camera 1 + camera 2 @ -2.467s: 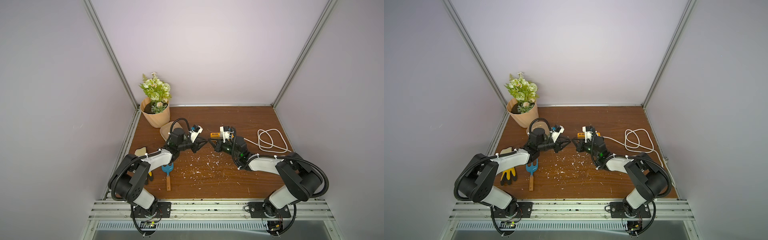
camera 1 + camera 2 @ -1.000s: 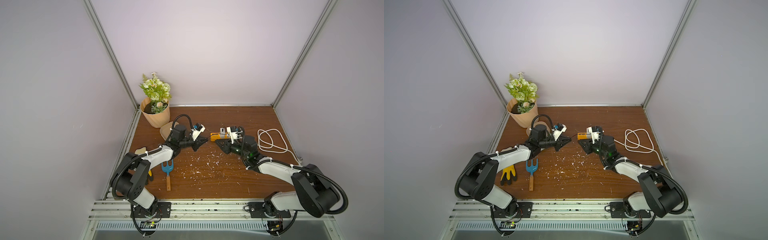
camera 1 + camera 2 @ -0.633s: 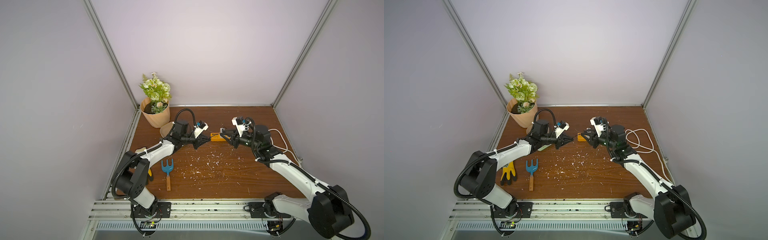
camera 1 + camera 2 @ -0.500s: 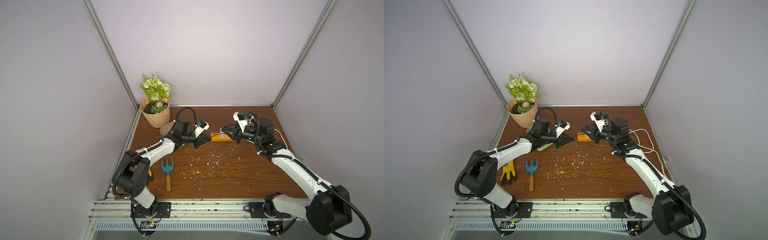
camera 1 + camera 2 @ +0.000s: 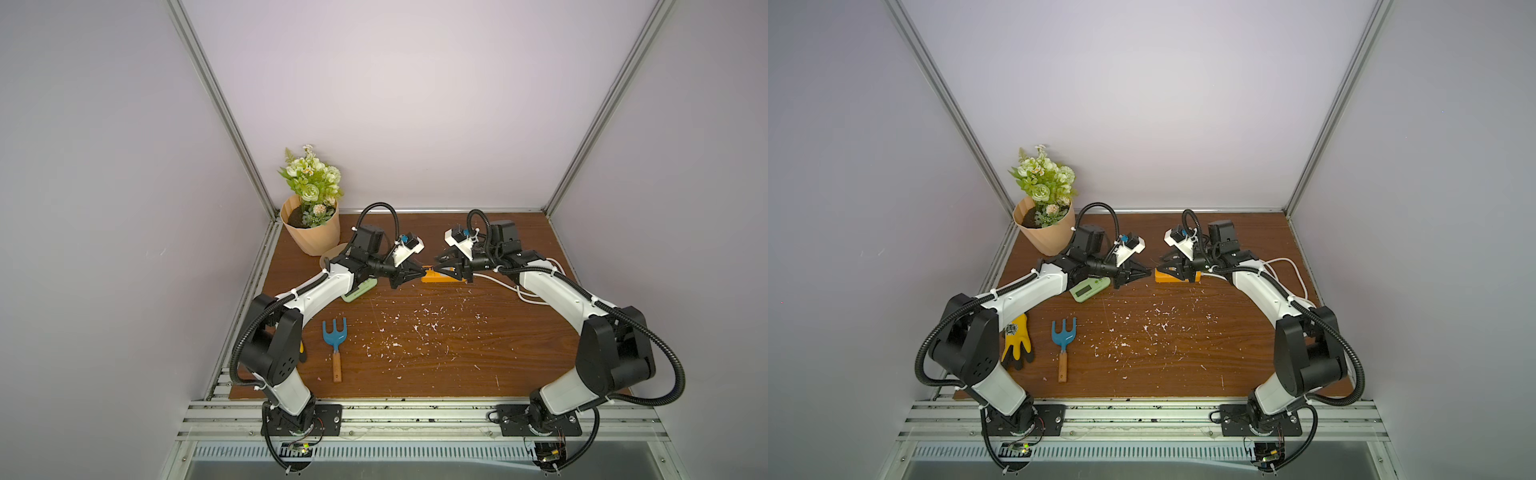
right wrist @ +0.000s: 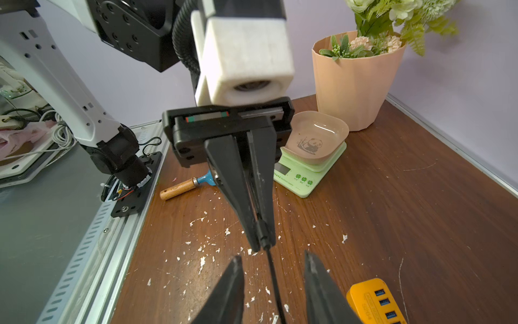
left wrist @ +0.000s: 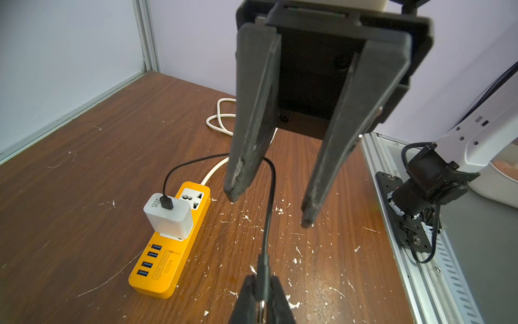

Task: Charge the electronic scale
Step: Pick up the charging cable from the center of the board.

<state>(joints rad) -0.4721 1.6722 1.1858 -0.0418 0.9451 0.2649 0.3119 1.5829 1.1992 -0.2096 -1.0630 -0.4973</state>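
A brown wooden tabletop strewn with white flecks carries a flowerpot in its far left corner, a green scale just before it, an orange power strip mid-back trailing a white cable rightward, and a blue garden fork beside a yellow glove front left.

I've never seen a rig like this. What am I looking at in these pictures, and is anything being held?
Two robot arms are mounted at the front of a wooden table. Two pictures look down from overhead; the other two come from cameras on the arms' wrists. On the table are a green electronic scale with a panda tray, an orange power strip with a white charger plugged in, a flower pot, a blue garden fork and a yellow glove. The left gripper pinches the free end of the charger's black cable; the right gripper is open.
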